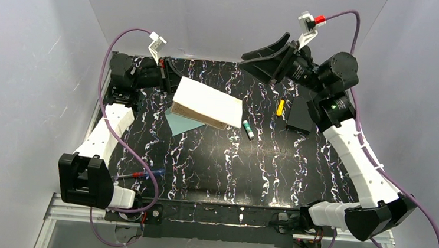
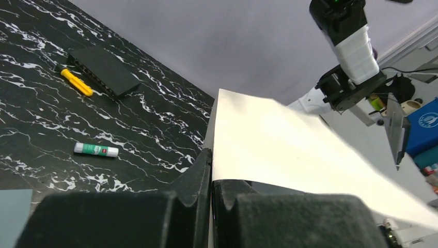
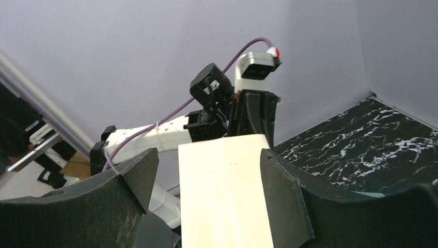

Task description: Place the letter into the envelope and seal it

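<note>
The letter hangs tilted above the table, a cream sheet with a tan lower edge. My left gripper is shut on its left edge; in the left wrist view the fingers pinch the paper. Partly under the letter, the pale teal envelope lies flat on the table. My right gripper is raised at the back right, open, a little apart from the letter's right end. In the right wrist view the letter shows between the spread jaws, touching neither finger.
A glue stick, a yellow piece and a black block lie right of the letter. A red-handled tool lies near the left arm's base. Grey walls enclose the black marbled table.
</note>
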`<state>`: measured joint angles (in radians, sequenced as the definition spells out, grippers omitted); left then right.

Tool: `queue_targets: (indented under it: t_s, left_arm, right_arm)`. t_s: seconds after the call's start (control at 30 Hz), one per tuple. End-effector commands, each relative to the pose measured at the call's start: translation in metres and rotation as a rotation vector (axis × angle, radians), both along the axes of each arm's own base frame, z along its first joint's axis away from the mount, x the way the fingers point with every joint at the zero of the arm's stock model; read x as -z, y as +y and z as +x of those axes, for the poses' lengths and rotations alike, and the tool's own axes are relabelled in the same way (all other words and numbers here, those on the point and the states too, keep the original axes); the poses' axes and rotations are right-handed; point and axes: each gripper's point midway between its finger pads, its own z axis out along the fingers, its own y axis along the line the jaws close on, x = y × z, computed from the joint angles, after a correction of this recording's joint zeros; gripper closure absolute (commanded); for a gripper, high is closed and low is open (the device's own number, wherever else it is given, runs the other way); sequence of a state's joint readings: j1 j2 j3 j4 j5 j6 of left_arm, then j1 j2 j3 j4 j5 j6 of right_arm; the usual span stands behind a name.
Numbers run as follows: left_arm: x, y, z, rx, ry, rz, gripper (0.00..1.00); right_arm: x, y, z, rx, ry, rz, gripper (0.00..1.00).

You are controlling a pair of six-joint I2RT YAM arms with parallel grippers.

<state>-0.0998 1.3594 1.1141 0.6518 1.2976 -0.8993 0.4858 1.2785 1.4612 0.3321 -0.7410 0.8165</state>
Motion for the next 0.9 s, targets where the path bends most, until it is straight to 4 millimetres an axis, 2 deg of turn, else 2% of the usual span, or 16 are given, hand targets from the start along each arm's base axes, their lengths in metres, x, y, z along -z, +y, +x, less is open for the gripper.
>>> queue_targets:
  t_s: [0.0, 0.07, 0.2, 0.37, 0.57, 0.67, 0.73, 0.8, 0.87]
  left_arm:
    - [-0.009, 0.003, -0.014, 0.015, -0.187, 0.022, 1.00]
    - [-0.012, 0.004, -0.019, 0.030, -0.209, 0.026, 1.00]
    - [-0.013, 0.002, -0.029, 0.071, -0.216, 0.032, 1.00]
    - [-0.012, 0.003, -0.046, 0.142, -0.234, 0.049, 1.00]
    - [-0.013, 0.005, -0.054, 0.179, -0.247, 0.059, 1.00]
    - [-0.014, 0.005, -0.055, 0.189, -0.246, 0.061, 1.00]
    - [-0.011, 0.006, -0.058, 0.215, -0.238, 0.068, 1.00]
    - [-0.008, 0.007, -0.060, 0.235, -0.225, 0.074, 1.00]
    - [-0.006, 0.008, -0.060, 0.240, -0.216, 0.075, 1.00]
  right_arm:
    - [0.001, -0.006, 0.030, 0.173, 0.018, -0.052, 0.24]
    - [0.028, 0.004, 0.038, 0.179, 0.029, -0.135, 0.29]
    - [0.078, 0.025, 0.034, 0.120, 0.043, -0.265, 0.27]
    - [0.106, 0.049, 0.012, -0.035, 0.055, -0.350, 0.27]
    - [0.146, 0.073, -0.016, -0.185, 0.062, -0.487, 0.30]
    - [0.153, 0.075, -0.017, -0.199, 0.090, -0.494, 0.46]
    - [0.143, 0.076, -0.023, -0.229, 0.085, -0.451, 0.60]
    - [0.127, 0.076, -0.032, -0.266, 0.071, -0.384, 0.63]
    - [0.118, 0.076, -0.039, -0.297, 0.071, -0.342, 0.63]
